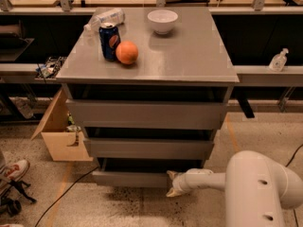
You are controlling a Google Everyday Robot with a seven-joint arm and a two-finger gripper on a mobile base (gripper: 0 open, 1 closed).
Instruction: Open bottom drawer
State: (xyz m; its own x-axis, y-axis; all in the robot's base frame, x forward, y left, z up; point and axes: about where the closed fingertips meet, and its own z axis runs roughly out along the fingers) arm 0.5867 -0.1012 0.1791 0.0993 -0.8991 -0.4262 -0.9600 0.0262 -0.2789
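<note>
Bottom drawer [128, 178], the lowest and narrowest of the three grey fronts, sits at floor level and stretches away to the left of the fingers [171, 174], with a dark gap along its top.

Far to their left, a sneaker [14, 168] lies on the speckled floor. Nearer, an open cardboard box [61, 145] leans against the cabinet's side, and a black cable [71, 188] trails across the floor toward the drawer's left end. None of these lies between the fingers and the drawer.

Well above them, on the cabinet top [189, 56], stand a clear plastic bottle [106, 19] lying on its side, a blue can [109, 41], an orange [127, 52] touching the can, and a white bowl [162, 21]. Directly above the fingers come the middle drawer [149, 148] and the top drawer [147, 115].

The gripper [170, 183] is at the right part of the bottom drawer's front. Its fingers are apart, one at the front's top edge, the other just below its bottom edge; whether they pinch the front I cannot tell.

The white arm [203, 179] reaches in low and nearly level from the right, out of the robot's rounded body [260, 188]. Far up and right, a small pump bottle [278, 60] stands on a shelf.
</note>
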